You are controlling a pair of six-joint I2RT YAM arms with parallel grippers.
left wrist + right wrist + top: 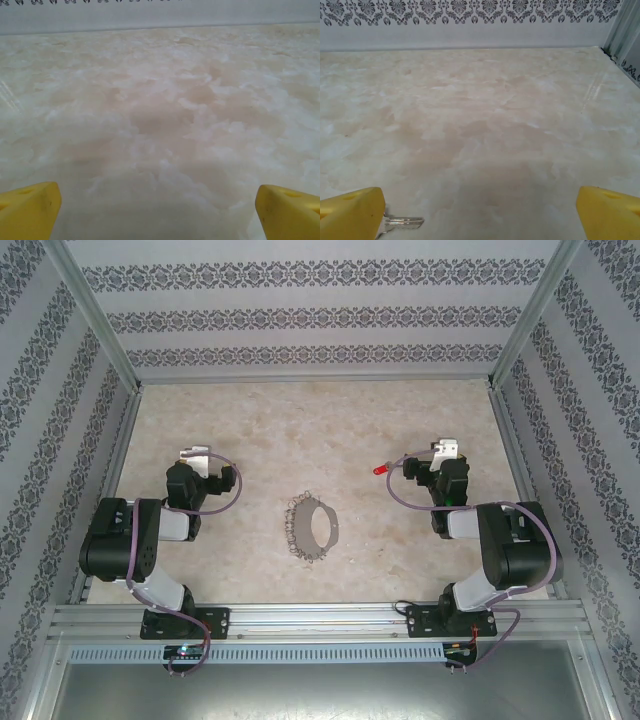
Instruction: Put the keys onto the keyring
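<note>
Key lies flat on the desk, its blade right at the inner finger of your right hand; contact unclear. That hand is spread wide, gripping nothing. Keyring sits mid-desk, well apart. Your left hand is likewise wide, empty.

key head behind fingertip

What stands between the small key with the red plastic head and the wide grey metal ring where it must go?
Nothing visible. The red-headed key lies apart from the grey fringed keyring, with bare marbled tabletop between them. The open right gripper is just beside the key, also unobstructed.
</note>
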